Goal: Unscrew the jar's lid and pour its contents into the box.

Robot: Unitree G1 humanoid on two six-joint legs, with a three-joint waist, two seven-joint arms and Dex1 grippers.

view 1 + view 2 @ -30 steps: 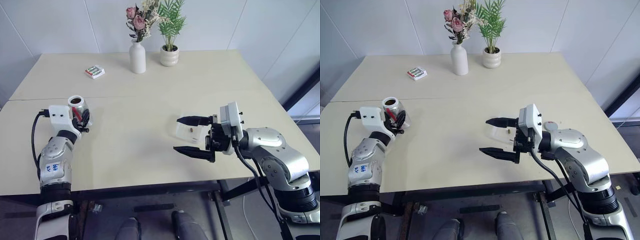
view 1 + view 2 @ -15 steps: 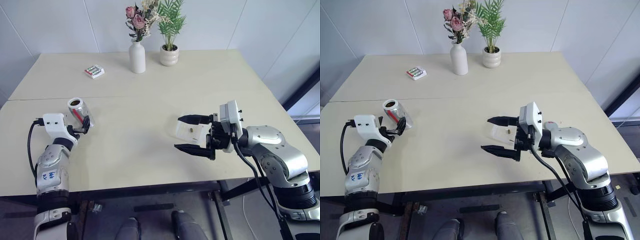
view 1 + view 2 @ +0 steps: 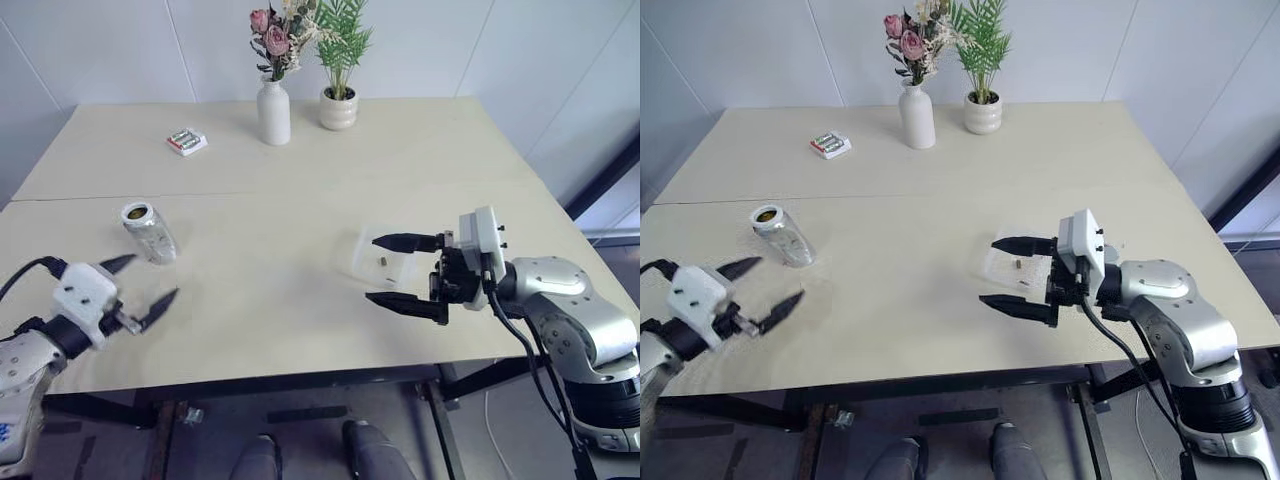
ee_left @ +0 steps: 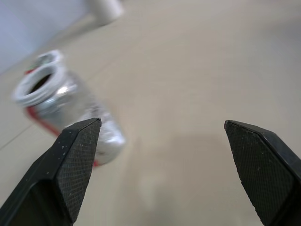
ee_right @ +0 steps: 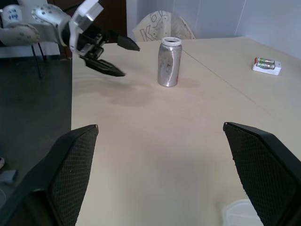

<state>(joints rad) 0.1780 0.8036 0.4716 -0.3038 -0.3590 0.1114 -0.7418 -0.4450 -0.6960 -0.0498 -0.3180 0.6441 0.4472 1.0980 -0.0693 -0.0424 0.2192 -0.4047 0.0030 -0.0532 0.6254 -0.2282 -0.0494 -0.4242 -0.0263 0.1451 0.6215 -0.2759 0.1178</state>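
Observation:
The jar point(image 3: 148, 232) stands upright on the table at the left, its mouth uncovered and a red stripe down its side; it also shows as the jar point(image 5: 169, 62). My left gripper point(image 3: 150, 280) hangs open just in front of it, nearer the table's front edge, touching nothing. The clear box point(image 3: 385, 262) sits on the table at the right, with a tiny brown piece point(image 3: 385, 261) of the contents inside. My right gripper point(image 3: 375, 268) is open, its fingers held well above the box. The lid is hidden.
A white vase with flowers point(image 3: 274, 112) and a small potted plant point(image 3: 339, 108) stand at the table's far edge. A white-and-green battery pack point(image 3: 187, 141) lies at the back left. Bare tabletop point(image 3: 260, 270) lies between jar and box.
My left gripper opened, let go of the jar and drew back toward the table's front edge. The jar now stands on the table. The right gripper shifted slightly right.

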